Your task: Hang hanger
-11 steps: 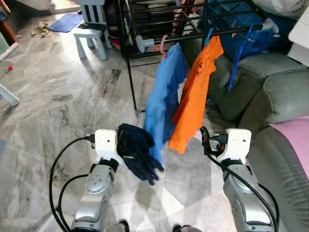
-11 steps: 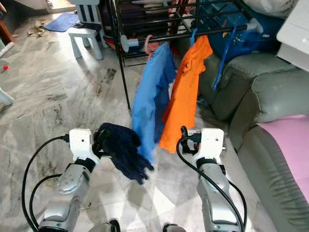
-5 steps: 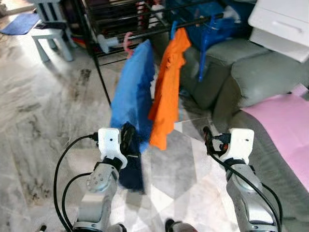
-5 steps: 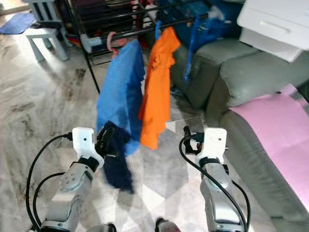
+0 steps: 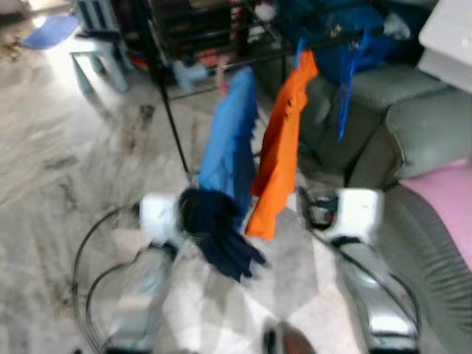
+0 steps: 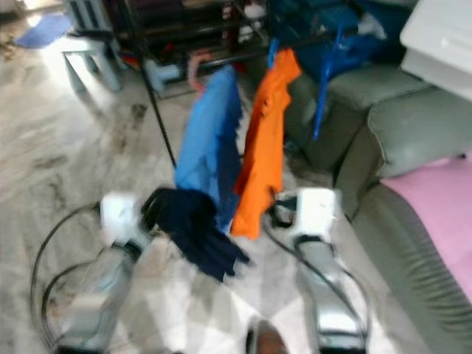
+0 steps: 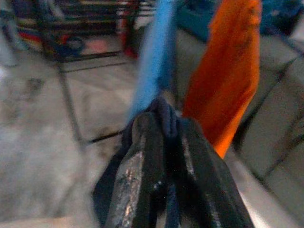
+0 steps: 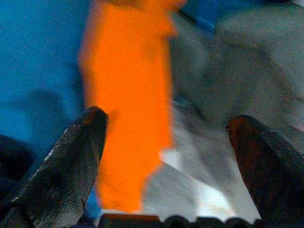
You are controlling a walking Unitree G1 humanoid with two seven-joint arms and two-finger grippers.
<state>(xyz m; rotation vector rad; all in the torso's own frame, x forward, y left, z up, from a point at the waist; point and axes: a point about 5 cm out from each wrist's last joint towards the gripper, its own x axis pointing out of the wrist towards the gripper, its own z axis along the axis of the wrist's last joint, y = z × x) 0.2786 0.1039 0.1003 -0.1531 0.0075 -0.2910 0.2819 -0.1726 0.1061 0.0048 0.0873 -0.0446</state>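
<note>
My left gripper [image 7: 164, 121] is shut on a dark navy garment [image 5: 220, 237], which droops from its fingers [image 7: 142, 142] low in front of me. Any hanger under the cloth is hidden. Just beyond it hang a blue shirt [image 5: 232, 144] and an orange shirt [image 5: 282, 147] from the black drying rack [image 5: 173, 125]. An empty blue hanger [image 5: 345, 88] hangs further right on the same rail. My right gripper [image 8: 168, 123] is open and holds nothing; it sits close to the lower edge of the orange shirt [image 8: 128, 95]. The eye views are blurred.
A grey-green sofa [image 5: 413, 133] with a pink cloth [image 5: 450, 199] stands on the right, close to my right arm. A pale stool [image 5: 96, 55] and a blue mat [image 5: 48, 31] are at the far left on the marble floor [image 5: 66, 169].
The camera has swung, so the rack sits further right in the picture. The navy garment has swung out to the right from my left gripper. Both grippers keep their states.
</note>
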